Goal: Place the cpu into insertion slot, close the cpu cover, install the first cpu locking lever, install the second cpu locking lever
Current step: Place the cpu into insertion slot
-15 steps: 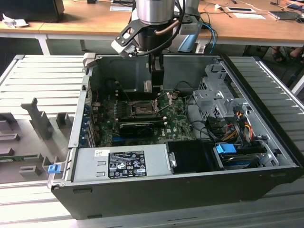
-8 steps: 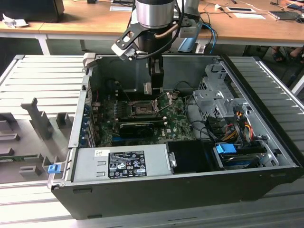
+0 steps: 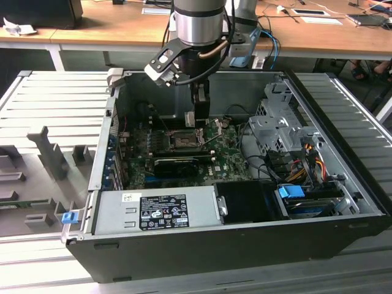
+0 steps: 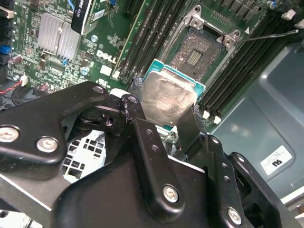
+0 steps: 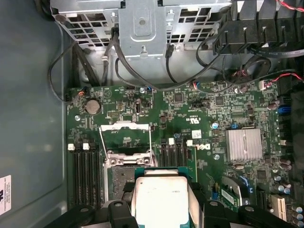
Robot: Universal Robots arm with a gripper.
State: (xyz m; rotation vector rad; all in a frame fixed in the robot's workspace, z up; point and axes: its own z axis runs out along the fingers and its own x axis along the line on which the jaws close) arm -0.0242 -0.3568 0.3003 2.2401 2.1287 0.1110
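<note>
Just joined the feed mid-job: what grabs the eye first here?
The cpu, dull silver face showing, is clamped in the black pincer in the second wrist view. The uncovered insertion slot lies near it on the green motherboard, all inside an opened computer case in the exterior view.

The open computer case (image 3: 233,245) sits on a grey slatted bench (image 3: 55,92). Behind the case runs a pale wooden desk (image 3: 110,27) carrying papers (image 3: 321,20). Beside the case, on the exterior view's left, stand grey moulded holders (image 3: 52,153).
</note>
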